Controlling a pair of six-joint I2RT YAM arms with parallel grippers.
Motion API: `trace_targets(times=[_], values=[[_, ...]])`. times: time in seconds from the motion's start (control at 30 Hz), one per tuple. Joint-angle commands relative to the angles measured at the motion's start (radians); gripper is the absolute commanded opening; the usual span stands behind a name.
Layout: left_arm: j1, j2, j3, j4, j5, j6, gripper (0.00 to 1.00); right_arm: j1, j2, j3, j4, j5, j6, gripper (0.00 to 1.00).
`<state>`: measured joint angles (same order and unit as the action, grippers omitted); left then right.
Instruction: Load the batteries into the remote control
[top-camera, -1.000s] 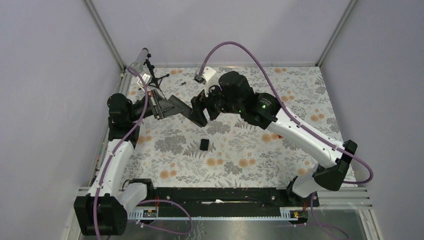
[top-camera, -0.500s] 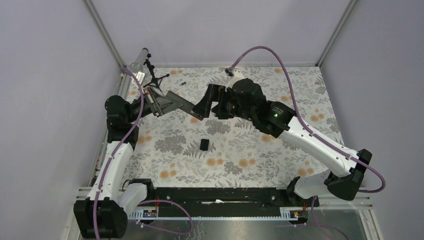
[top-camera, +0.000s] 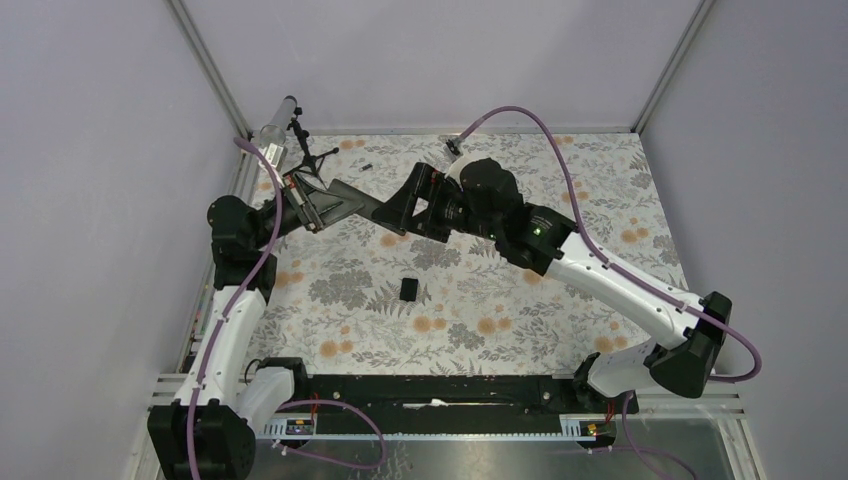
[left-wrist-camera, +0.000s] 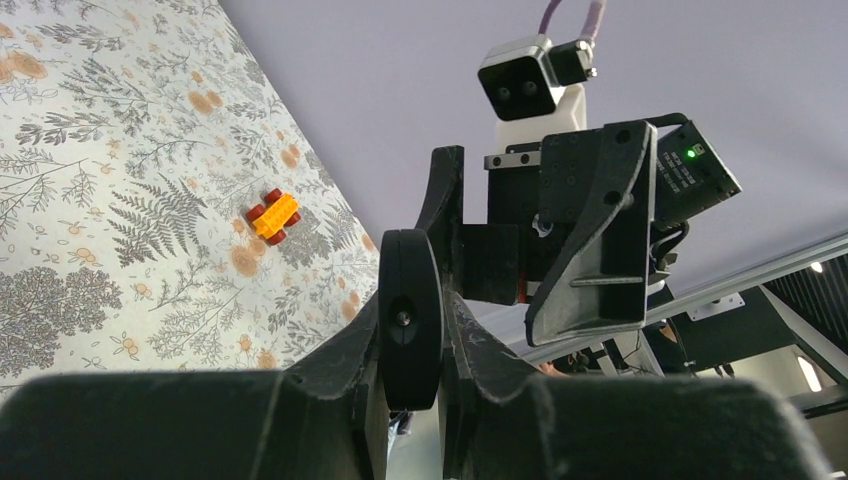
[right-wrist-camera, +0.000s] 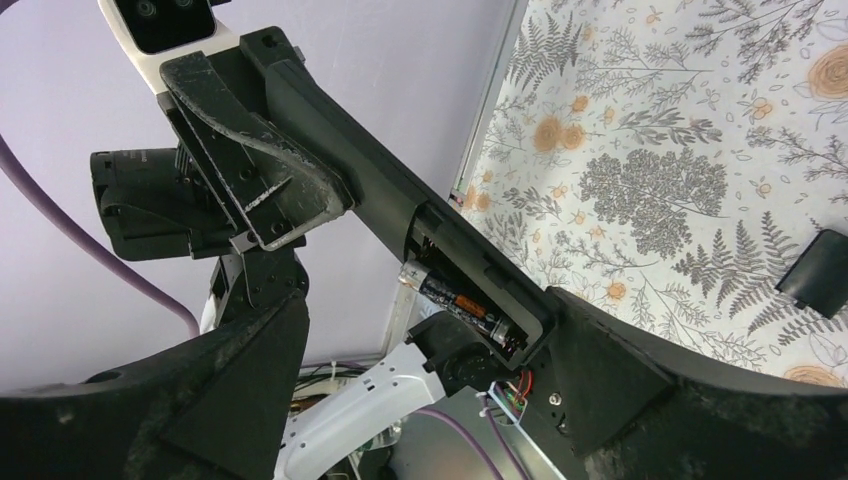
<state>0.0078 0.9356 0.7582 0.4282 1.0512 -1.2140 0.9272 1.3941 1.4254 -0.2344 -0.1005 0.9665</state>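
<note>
My left gripper is shut on the remote control, a slim black bar held above the mat and pointing right. In the left wrist view the remote shows end-on, clamped between the fingers. Its battery bay faces the right wrist camera, with one battery lying in it at a slant. My right gripper stands open around the remote's free end, its jaws wide apart. The small black cover lies flat on the mat. A tiny dark cylinder, seemingly the other battery, lies near the back edge.
A black mini tripod and a clear tube stand at the back left corner. A yellow toy car with red wheels sits on the floral mat. Grey walls close in the back and both sides.
My right gripper has opened wide, turning about the remote's free end. The left gripper kept its hold and moved the remote slightly toward the back.
</note>
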Motion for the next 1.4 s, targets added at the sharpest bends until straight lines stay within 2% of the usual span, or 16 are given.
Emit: trace_targets(times=[0.0,0.1,0.37,0.57,0.7,0.9,1.1,1.37], values=[[-0.003,-0.034,-0.008,0.072,-0.013,-0.01,0.0,-0.016,0.009,-0.014,0.103,-0.052,0.074,0.92],[-0.003,-0.04,-0.011,0.072,-0.013,-0.015,0.0,-0.018,0.021,-0.006,0.1,-0.056,0.072,0.87],[-0.003,-0.044,-0.006,0.08,-0.023,-0.031,0.0,-0.027,0.036,-0.008,0.1,-0.087,0.065,0.61],[-0.019,-0.045,-0.007,0.082,-0.028,-0.046,0.0,-0.035,0.038,-0.016,0.105,-0.1,0.059,0.53],[-0.02,-0.039,-0.002,0.111,-0.037,-0.116,0.0,-0.04,0.027,-0.036,0.137,-0.115,0.055,0.49],[-0.019,-0.027,0.004,0.192,-0.043,-0.234,0.0,-0.045,0.028,-0.046,0.194,-0.161,0.063,0.53],[-0.019,-0.028,0.018,0.144,-0.025,-0.177,0.0,-0.071,0.004,-0.064,0.303,-0.208,0.079,0.79],[-0.019,0.002,0.03,0.176,-0.017,-0.167,0.0,-0.151,-0.062,-0.133,0.376,-0.264,0.076,0.81]])
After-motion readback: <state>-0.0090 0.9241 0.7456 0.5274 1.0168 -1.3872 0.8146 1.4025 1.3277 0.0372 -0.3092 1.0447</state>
